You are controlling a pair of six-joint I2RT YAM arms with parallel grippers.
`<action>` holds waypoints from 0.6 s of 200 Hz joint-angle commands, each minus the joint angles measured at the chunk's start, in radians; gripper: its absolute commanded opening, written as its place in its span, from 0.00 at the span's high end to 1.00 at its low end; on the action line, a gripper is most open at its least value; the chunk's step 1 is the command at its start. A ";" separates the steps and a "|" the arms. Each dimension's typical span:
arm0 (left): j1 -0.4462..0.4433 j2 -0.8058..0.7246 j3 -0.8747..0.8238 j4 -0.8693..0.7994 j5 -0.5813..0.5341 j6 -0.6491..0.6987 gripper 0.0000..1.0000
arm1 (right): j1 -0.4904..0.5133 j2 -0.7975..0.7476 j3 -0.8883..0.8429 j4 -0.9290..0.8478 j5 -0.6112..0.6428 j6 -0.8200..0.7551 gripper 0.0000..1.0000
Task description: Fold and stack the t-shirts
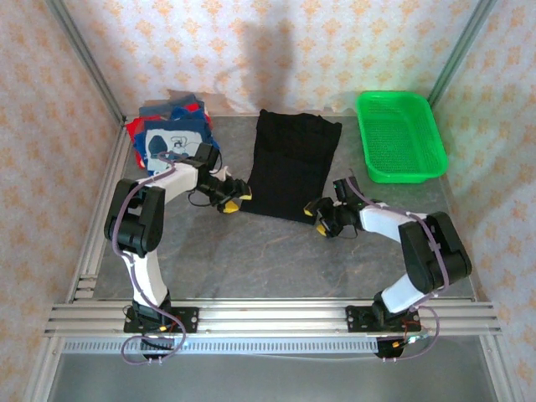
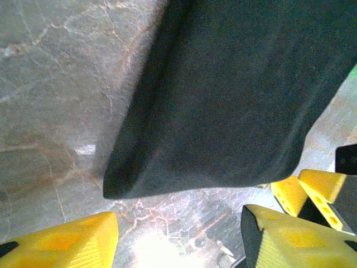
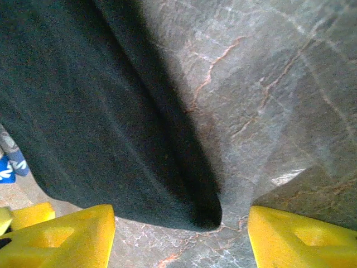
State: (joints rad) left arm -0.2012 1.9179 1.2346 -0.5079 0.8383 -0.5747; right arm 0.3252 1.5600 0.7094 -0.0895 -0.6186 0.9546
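Though the large plain black cloth t-shirt (image 1: 295, 163) lies mid-table in a narrow folded strip, crosswise folds and stacking seem left — left gripper (image 1: 234, 199) and right gripper (image 1: 316, 220), both spread and empty, flank its near corners; navy-print and red tees (image 1: 174, 138) sit piled far-left.

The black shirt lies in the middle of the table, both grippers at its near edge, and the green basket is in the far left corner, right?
No. The top view shows the green basket in the far right corner, not the left. The rest holds: the black shirt lies mid-table with the left gripper and right gripper at its near edge.
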 commanded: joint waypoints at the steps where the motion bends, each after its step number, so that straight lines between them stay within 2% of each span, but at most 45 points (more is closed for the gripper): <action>1: 0.001 0.050 -0.016 0.040 0.009 -0.002 0.40 | 0.008 0.066 0.033 0.086 0.008 0.014 0.36; 49: -0.017 0.110 0.026 0.014 -0.023 -0.011 0.43 | 0.009 0.152 0.087 0.112 0.025 0.033 0.39; 75: -0.056 0.154 0.056 0.034 -0.035 -0.036 0.47 | 0.009 0.198 0.133 0.108 0.042 0.038 0.48; 94: -0.076 0.179 0.084 0.055 -0.047 -0.068 0.53 | 0.009 0.234 0.167 0.110 0.043 0.042 0.62; 101: -0.081 0.187 0.104 0.053 -0.053 -0.073 0.57 | 0.009 0.243 0.177 0.110 0.043 0.044 0.70; 120: -0.093 0.207 0.164 0.013 -0.080 -0.074 0.72 | 0.009 0.246 0.191 0.108 0.042 0.050 0.89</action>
State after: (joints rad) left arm -0.2180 2.0396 1.3300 -0.5903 0.7853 -0.6399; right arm 0.3103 1.7054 0.8608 -0.2878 -0.6342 1.0111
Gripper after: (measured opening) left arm 0.362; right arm 0.194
